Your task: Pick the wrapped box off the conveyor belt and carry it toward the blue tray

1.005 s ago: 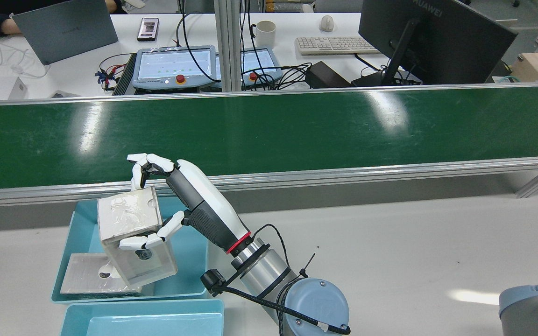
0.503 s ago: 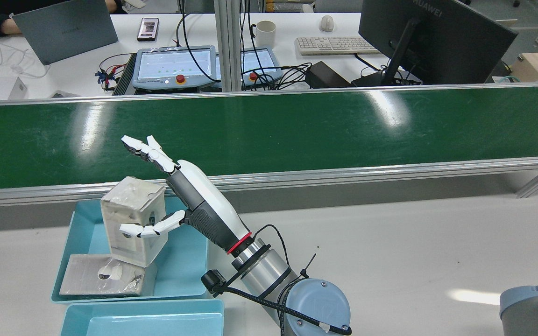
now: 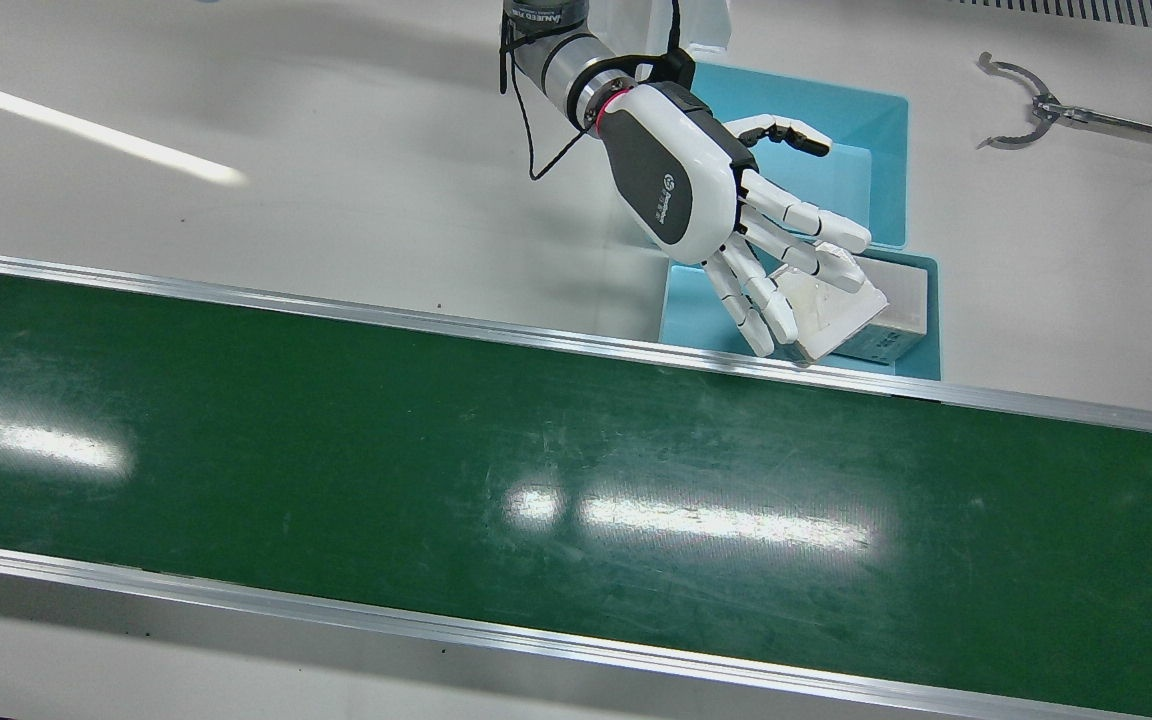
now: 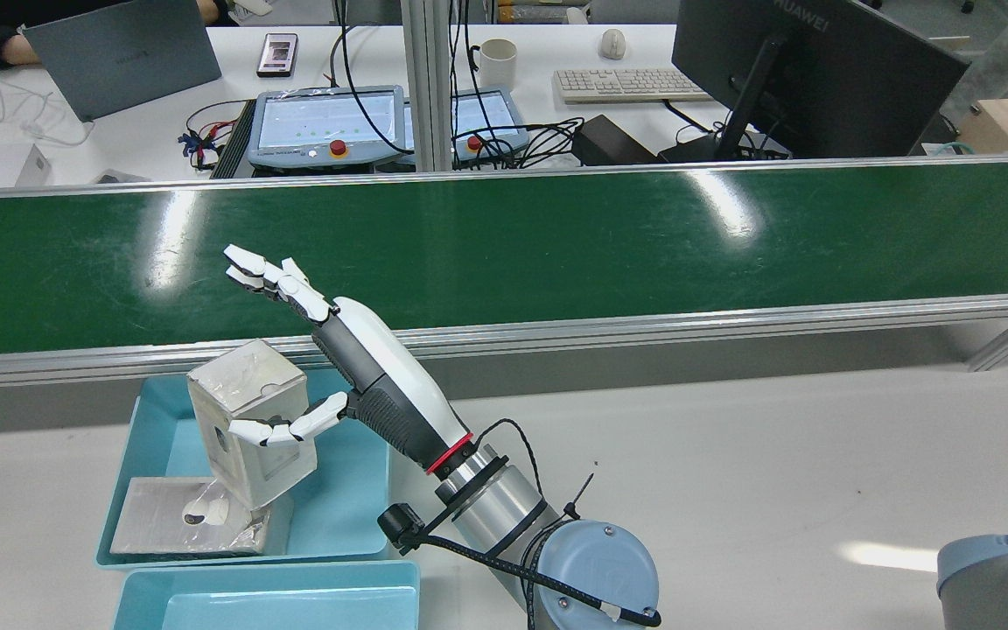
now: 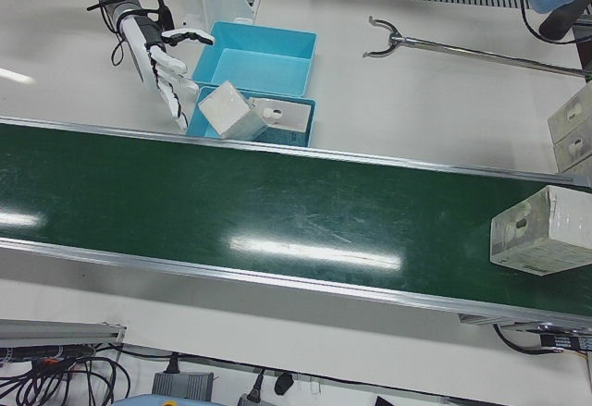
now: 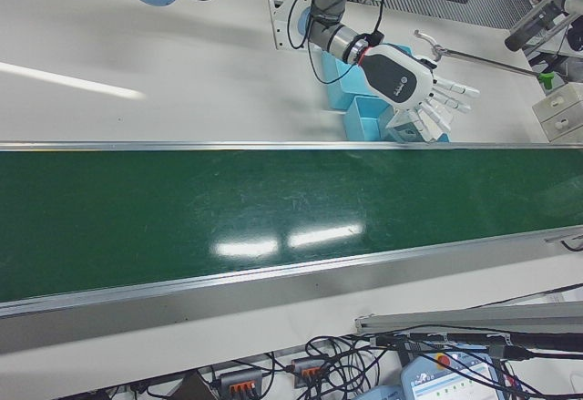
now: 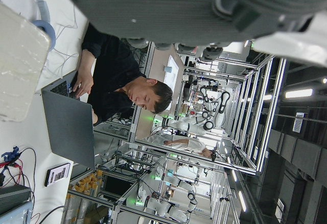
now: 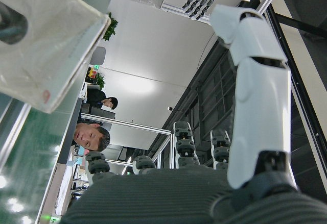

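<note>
The conveyor belt (image 4: 556, 245) ran in front of you across the station with another box on it, but the pick was behind you. On the bench (image 4: 775, 455), the blue tray (image 4: 355, 490) sat tight against the belt's near rail, which kept the carry short. The wrapped box (image 4: 246, 411) stood inside it, tilted, its lower edge propped on a flat wrapped pack (image 4: 154, 516) already lying there (hence the lean). Your right robot hand (image 4: 373, 385) hovered beside it with its fingers spread and gripping nothing. The thumb reached across the box's near face, but I could not tell whether it touched. Your left robot hand (image 8: 173, 193) showed only in the hand cameras, fingers straight and apart, holding nothing. I judged the delivery essentially done.
</note>
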{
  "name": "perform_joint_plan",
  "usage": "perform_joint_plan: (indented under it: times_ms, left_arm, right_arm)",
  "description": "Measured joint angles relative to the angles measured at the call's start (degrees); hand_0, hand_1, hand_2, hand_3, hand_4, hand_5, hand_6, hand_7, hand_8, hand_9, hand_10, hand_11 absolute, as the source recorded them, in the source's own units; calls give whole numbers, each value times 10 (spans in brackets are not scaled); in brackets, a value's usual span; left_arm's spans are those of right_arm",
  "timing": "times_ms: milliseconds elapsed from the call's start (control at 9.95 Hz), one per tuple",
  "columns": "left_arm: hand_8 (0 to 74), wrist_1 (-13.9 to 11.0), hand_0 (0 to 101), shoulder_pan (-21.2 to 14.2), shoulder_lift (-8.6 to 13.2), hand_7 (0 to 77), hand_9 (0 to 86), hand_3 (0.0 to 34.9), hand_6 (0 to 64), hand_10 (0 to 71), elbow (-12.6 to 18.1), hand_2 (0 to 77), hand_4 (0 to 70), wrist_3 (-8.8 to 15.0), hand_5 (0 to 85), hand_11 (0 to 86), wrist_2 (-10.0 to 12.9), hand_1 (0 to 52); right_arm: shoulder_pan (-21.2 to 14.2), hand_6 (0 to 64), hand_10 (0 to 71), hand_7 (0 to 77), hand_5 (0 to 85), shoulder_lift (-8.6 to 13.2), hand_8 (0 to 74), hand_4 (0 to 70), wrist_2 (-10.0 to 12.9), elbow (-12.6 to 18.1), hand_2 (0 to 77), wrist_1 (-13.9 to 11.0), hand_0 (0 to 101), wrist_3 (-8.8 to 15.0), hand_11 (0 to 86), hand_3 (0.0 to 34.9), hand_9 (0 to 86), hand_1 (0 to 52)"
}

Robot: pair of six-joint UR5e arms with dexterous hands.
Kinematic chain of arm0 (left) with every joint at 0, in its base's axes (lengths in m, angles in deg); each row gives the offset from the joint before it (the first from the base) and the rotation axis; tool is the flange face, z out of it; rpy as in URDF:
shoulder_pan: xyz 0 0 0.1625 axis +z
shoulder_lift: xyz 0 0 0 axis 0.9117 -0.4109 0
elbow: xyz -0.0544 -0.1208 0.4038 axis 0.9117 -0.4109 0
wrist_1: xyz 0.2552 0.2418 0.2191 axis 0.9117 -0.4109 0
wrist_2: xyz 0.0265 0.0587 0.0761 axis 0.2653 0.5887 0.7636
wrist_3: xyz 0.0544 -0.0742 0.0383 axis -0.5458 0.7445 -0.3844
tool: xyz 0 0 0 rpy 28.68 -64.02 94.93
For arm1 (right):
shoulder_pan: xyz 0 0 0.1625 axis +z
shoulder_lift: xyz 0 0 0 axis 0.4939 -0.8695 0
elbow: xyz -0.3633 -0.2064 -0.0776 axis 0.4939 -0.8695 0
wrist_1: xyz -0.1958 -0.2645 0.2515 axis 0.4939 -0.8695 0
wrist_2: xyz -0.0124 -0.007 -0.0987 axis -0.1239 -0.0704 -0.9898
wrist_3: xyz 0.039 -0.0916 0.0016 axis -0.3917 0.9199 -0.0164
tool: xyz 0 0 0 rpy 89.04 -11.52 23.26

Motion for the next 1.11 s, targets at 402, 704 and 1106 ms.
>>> perform_joint_plan:
  times_ms: [402, 704, 1106]
  left_arm:
    - [0, 0, 0, 0, 0, 5, 0, 0, 0, 0, 0, 5, 0, 0, 5, 0, 0, 0]
    - [0, 0, 0, 0, 0, 0, 0, 0, 0, 0, 0, 5, 0, 0, 11, 0, 0, 0]
    - [0, 0, 0, 0, 0, 0, 0, 0, 0, 0, 0, 5, 0, 0, 11, 0, 0, 0]
  right_arm:
    - [71, 38, 38, 98, 136, -61, 0, 44, -9, 93, 295, -46, 477, -14, 71, 212, 16, 185]
    - [197, 87, 33, 175, 251, -104, 0, 71, -72, 117, 300, -169, 486, -146, 76, 164, 16, 213]
    - [315, 82, 22, 158, 376, -175, 0, 98, -123, 115, 245, -222, 501, -320, 38, 0, 27, 185]
